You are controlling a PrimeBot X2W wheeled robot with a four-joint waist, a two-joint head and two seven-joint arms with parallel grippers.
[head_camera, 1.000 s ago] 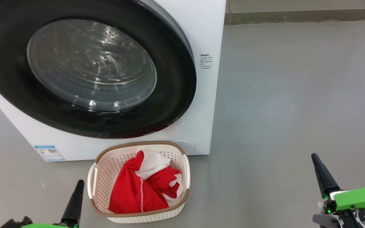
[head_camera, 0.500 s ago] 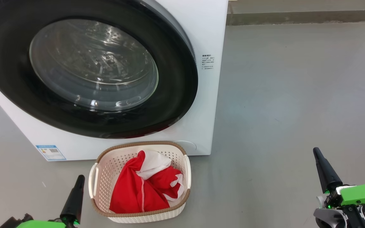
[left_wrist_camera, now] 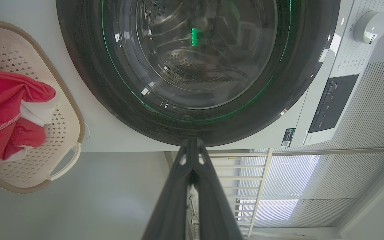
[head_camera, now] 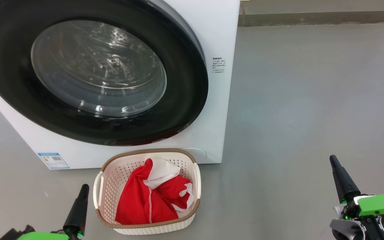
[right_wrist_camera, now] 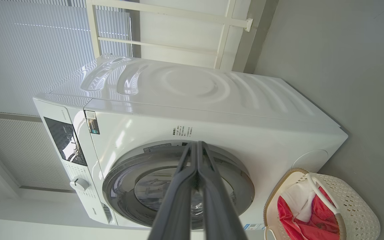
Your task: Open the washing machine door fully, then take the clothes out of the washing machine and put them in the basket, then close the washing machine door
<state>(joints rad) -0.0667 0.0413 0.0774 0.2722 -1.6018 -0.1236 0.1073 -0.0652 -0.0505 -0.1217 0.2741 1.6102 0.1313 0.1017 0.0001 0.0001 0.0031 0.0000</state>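
The white washing machine (head_camera: 218, 40) stands with its door (head_camera: 185, 100) shut flat against the front; through the glass I see bare steel drum. On the floor in front sits the basket (head_camera: 112, 173), holding the red and white clothes (head_camera: 152, 196). My left gripper (head_camera: 84, 187) is shut and empty just left of the basket. Far off to the right, my right gripper (head_camera: 332, 158) is shut and empty. In the left wrist view my closed gripper (left_wrist_camera: 192, 141) points at the door (left_wrist_camera: 78, 66), with the basket (left_wrist_camera: 68, 110) and clothes (left_wrist_camera: 5, 110) at the left. The right wrist view has the gripper (right_wrist_camera: 197, 143), the machine (right_wrist_camera: 245, 100) and the basket (right_wrist_camera: 358, 213).
Grey floor (head_camera: 312, 100) stretches open to the right of the machine, ending at a wall base (head_camera: 312, 16). A control panel and knob (left_wrist_camera: 370, 23) are on the machine's front. A white railing and blinds (right_wrist_camera: 165, 36) stand behind the machine.
Since a second ago the head view shifted slightly; both grippers sit a little higher. Over the last half second nothing moved.
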